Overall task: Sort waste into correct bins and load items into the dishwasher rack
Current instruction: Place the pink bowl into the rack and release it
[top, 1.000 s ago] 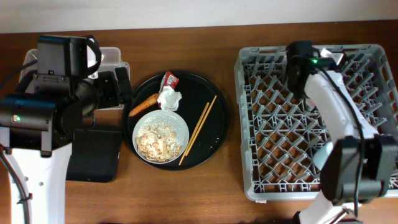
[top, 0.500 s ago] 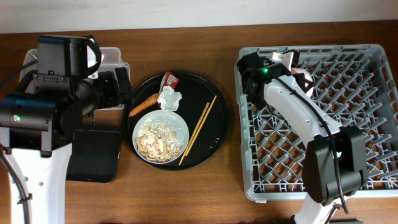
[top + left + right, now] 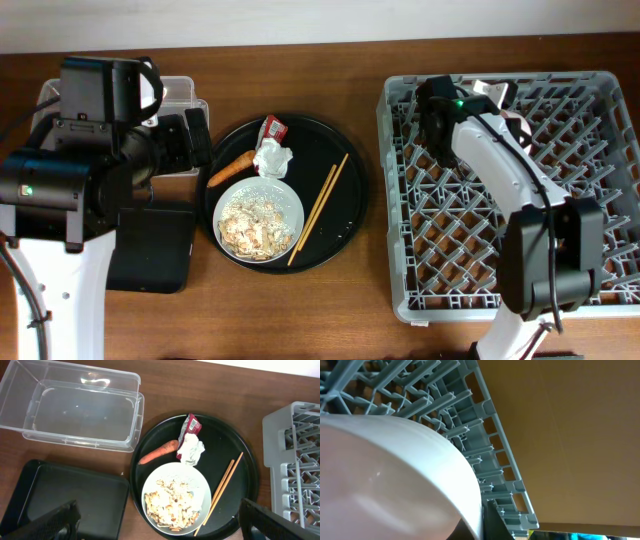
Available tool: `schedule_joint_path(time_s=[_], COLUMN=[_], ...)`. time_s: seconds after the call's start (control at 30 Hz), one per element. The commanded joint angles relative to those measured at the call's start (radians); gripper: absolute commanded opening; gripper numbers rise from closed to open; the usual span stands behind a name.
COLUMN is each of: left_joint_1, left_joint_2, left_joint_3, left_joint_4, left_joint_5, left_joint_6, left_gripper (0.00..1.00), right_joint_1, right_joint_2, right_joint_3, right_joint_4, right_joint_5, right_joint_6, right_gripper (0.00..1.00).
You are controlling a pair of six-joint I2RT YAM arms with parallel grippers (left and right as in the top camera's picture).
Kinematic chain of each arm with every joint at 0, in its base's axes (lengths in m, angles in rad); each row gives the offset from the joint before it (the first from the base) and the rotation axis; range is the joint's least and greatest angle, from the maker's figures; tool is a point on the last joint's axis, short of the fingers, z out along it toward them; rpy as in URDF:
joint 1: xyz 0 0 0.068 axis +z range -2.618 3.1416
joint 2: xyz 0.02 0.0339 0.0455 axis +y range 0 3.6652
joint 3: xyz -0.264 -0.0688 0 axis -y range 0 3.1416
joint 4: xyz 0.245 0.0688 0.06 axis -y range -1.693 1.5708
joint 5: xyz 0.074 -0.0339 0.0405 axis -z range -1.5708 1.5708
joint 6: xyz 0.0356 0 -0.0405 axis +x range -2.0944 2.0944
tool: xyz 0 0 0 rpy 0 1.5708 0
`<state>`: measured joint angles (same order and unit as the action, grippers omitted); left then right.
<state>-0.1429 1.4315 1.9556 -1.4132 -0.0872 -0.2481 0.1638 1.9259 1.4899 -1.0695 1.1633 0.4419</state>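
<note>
Right gripper (image 3: 485, 100) is clamping the small white bowl (image 3: 395, 475) over the dishwasher rack's (image 3: 560, 250) upper middle, near its far wall. Left gripper (image 3: 160, 522) is hanging wide open, empty. Chopsticks (image 3: 320, 207) are lying diagonally on the round black tray (image 3: 345, 232), with bare tray beside them.

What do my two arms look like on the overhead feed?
Left arm: bulky black box-shaped housings on a white link, small green light, thin black cable. Right arm: slim white links between black joints, green wrist light.
</note>
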Motion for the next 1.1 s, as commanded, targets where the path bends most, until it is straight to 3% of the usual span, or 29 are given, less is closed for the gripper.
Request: schedule_joint_path(time_s=[0.0,0.2,0.33,0.5,0.6,0.83,0.93,0.97,1.03,1.07], left_joint_1=[0.0,0.0,0.0,0.0,0.0,0.0,0.0,0.0,0.0,0.0], left_joint_2=[0.0,0.0,0.0,0.0,0.0,0.0,0.0,0.0,0.0,0.0], left_joint_3=[0.002,0.002,0.002,0.002,0.002,0.002,0.002,0.002,0.002,0.002], left_joint_4=[0.001,0.001,0.001,0.001,0.001,0.001,0.001,0.001,0.001,0.001], left_joint_5=[-0.014,-0.014,-0.014,-0.014,-0.014,-0.015,-0.015,-0.014,-0.015,-0.014], left_joint_6=[-0.009,-0.01,-0.01,-0.01,-0.01,-0.009,-0.01,-0.01,-0.009,-0.009], left_gripper=[0.99,0.99,0.99,0.99,0.99,0.99,0.99,0.99,0.99,0.99], right_joint_1=[-0.008,0.072,0.039,-0.014,0.0,0.171,0.198,0.21,0.242,0.26], right_joint_2=[0.074,0.056,0.056,0.056,0.06,0.06,0.051,0.033,-0.029,-0.065], right_joint_3=[-0.007,0.002,0.011,0.011,0.008,0.007,0.029,0.058,0.088,0.095], right_joint_4=[-0.02,-0.038,-0.029,0.004,0.011,-0.061,-0.146,-0.21,-0.277,-0.281], right_joint_5=[-0.031,0.07,0.087,0.047,-0.081,-0.121,-0.131,-0.188,-0.299,-0.335], right_joint_6=[0.012,0.012,0.012,0.008,0.009,0.013,0.084,0.118,0.117,0.117], right_gripper=[0.04,0.04,0.04,0.04,0.04,0.05,0.46,0.55,0.6,0.67])
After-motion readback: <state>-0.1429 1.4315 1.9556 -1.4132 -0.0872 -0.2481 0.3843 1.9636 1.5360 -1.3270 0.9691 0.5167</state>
